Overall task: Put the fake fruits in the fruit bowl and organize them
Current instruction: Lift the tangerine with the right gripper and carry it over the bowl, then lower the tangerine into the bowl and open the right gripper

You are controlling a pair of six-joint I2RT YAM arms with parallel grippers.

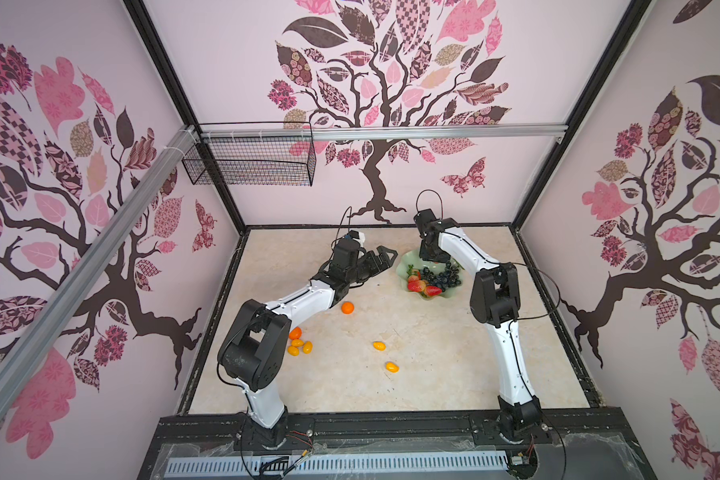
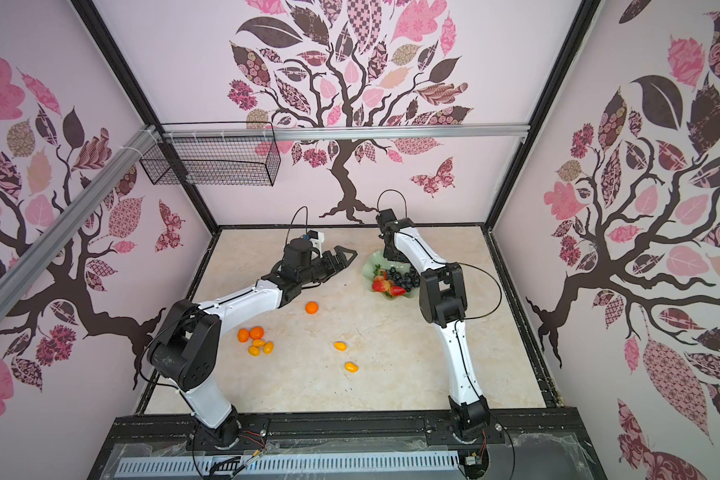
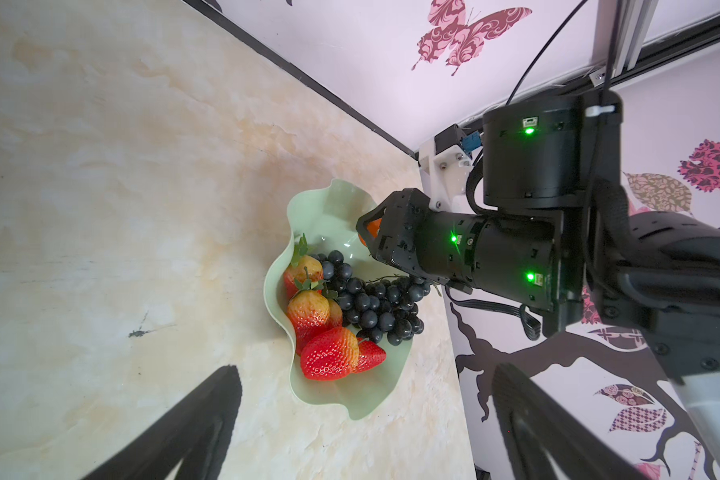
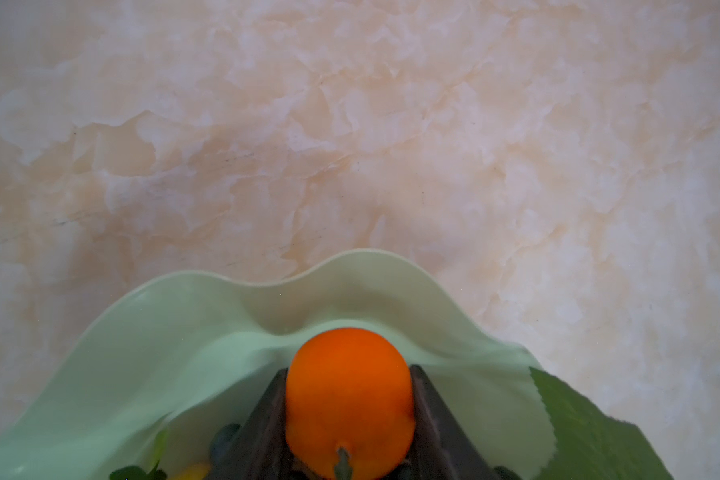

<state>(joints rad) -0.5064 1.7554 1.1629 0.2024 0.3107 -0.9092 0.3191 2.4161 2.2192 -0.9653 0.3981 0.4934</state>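
The pale green fruit bowl (image 1: 408, 266) (image 2: 370, 269) stands at the back right of the table. It holds red strawberries (image 3: 329, 359) and a dark grape bunch (image 3: 375, 303). My right gripper (image 4: 350, 374) points down over the bowl's far side, shut on a round orange (image 4: 350, 399) just above the bowl's floor (image 4: 208, 340). My left gripper (image 1: 385, 255) (image 3: 366, 374) hangs open and holds nothing just left of the bowl. Loose on the table are one orange (image 1: 347, 308), two more oranges beside three yellow ovals (image 1: 302, 347), and two single ovals (image 1: 378, 345) (image 1: 391, 367).
A black wire basket (image 1: 250, 160) hangs from the metal rail at the back left, well above the table. Patterned walls close in the table on three sides. The right arm's elbow (image 1: 495, 295) stands right of the bowl.
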